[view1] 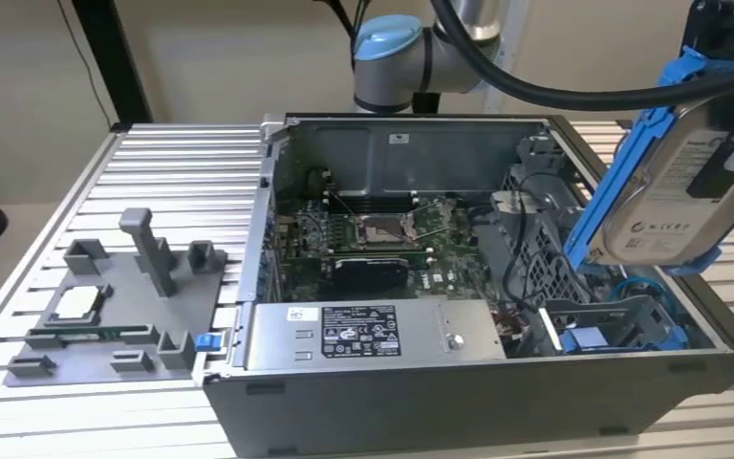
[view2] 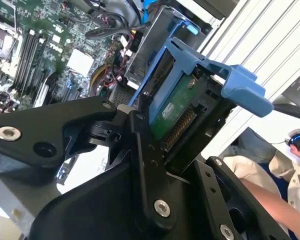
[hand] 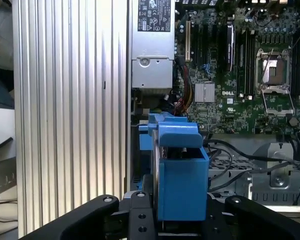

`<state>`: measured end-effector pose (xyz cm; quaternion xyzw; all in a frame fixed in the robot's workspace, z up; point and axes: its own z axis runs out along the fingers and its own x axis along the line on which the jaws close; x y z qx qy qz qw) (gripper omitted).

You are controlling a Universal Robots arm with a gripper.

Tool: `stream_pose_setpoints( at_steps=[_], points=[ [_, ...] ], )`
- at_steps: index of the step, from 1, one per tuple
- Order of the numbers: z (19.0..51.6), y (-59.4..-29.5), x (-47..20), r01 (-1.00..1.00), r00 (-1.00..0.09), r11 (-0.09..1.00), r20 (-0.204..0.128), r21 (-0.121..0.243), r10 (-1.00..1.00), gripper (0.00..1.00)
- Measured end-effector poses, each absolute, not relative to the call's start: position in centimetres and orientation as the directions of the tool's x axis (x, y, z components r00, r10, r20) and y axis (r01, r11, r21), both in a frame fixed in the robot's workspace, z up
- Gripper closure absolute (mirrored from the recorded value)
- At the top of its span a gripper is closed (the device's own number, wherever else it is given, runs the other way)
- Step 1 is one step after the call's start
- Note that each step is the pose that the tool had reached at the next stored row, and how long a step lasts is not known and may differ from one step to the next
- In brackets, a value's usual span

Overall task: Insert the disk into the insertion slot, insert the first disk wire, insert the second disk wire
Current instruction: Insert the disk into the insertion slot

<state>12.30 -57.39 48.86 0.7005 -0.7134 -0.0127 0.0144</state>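
Gripper [hand: 180, 214] is clamping the disk [view1: 664, 206], with black fingers [view2: 142, 135] pressing on its two flat sides and the blue frame [view2: 225, 80] sticking out past the fingertips. The disk is hanging tilted in the air above the open computer case [view1: 469, 402], over the case's end on the exterior view's right, and is not touching it. Its white label is facing the camera in the exterior view, and its green circuit board [view2: 174, 107] is showing in the second wrist view. The insertion slot [view1: 603, 330], grey metal with blue plastic parts, is sitting inside the case at the near corner on the exterior view's right, below the disk and apart from it. The power supply box [view1: 355, 335] with a white sticker is lying along the case's near wall, just beside the slot toward the exterior view's left. The motherboard [view1: 367, 239] is lying on the case floor beyond the power supply, with black cables [hand: 240, 155] running across the case interior near the drive cage. The case is standing on a slatted aluminium table [view1: 176, 172]. A grey fixture tray [view1: 112, 306] is resting on that table outside the case, on the exterior view's left. The robot arm joint [view1: 386, 43] with a blue cap is sitting behind the case's far wall. A person's arm [view2: 262, 192] in a light sleeve is reaching in outside the case, in the second wrist view.
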Motion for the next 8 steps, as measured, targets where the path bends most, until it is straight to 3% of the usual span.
stream_pose_setpoints(
  at_steps=[8],
  points=[
    [48.49,-57.4,12.35,-0.999,-0.018,0.018,0.003,0.038,-1.0,1.0]
  ],
)
